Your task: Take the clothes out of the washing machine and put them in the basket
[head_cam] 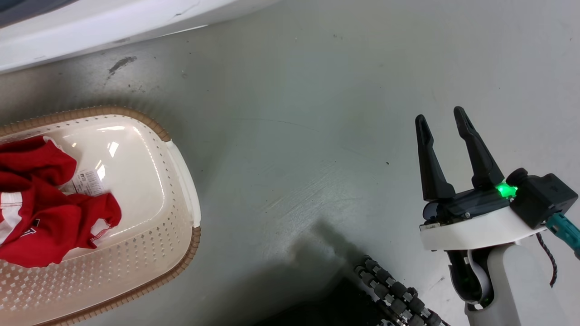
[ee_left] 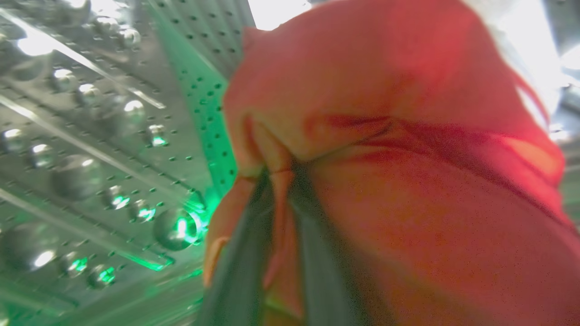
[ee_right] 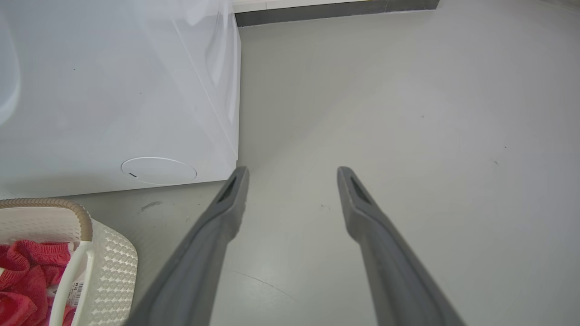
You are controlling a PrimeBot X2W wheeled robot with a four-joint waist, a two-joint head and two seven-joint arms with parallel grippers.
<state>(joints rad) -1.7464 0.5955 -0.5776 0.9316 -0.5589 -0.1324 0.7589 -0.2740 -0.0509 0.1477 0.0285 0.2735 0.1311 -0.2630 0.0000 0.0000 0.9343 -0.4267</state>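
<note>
Inside the washing machine's perforated steel drum point(ee_left: 90, 149), my left gripper point(ee_left: 283, 181) is shut on a fold of red clothes point(ee_left: 398, 136), which bulge close over the lens. More red clothes point(head_cam: 41, 203) with white trim lie in the cream basket point(head_cam: 181, 181) on the floor at the left of the head view. In the right wrist view the basket point(ee_right: 108, 267) holds the red clothes point(ee_right: 22, 280) beside the white washing machine point(ee_right: 113, 90). My right gripper point(head_cam: 442, 117) point(ee_right: 292, 174) is open over bare grey floor, well right of the basket.
The washing machine's white base point(head_cam: 90, 27) runs along the head view's top left. A black ribbed cable chain point(head_cam: 394, 294) lies at the bottom. A dark skirting strip point(ee_right: 335, 11) edges the floor beyond the machine.
</note>
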